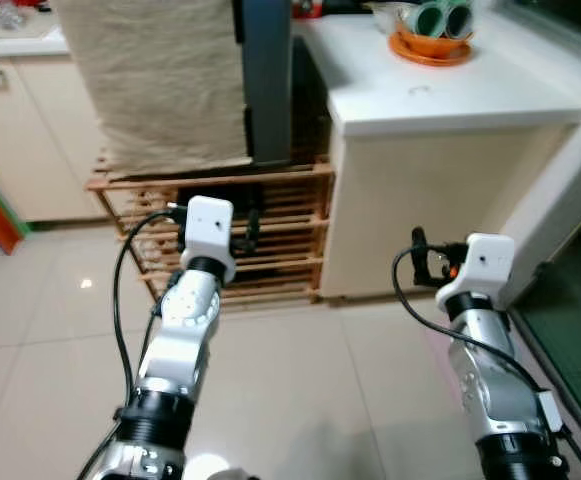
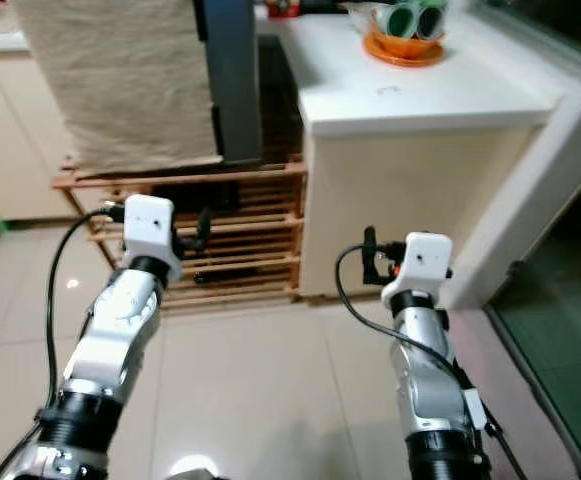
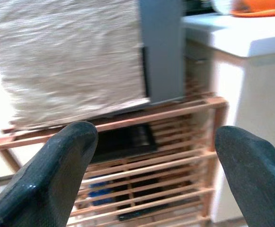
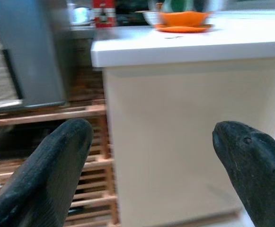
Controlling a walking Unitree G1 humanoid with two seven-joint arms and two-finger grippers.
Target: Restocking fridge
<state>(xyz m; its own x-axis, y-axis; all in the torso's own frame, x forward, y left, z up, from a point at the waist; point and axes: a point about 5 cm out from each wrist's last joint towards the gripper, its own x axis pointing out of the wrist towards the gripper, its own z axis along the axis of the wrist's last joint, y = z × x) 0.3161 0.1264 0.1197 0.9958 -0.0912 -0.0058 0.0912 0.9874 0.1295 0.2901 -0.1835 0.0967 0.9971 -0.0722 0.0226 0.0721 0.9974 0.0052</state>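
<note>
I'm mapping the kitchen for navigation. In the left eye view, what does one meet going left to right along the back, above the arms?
Cream cabinet → beige cloth over the wooden slatted rack → grey appliance panel → white counter → orange dish.

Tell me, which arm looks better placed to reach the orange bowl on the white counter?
Probably the right. The right gripper is held up open before the white counter bearing the orange bowl; the left gripper faces the slatted wooden rack.

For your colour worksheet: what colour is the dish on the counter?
Orange. The dish shows best in the left eye view, near the counter's far end.
</note>
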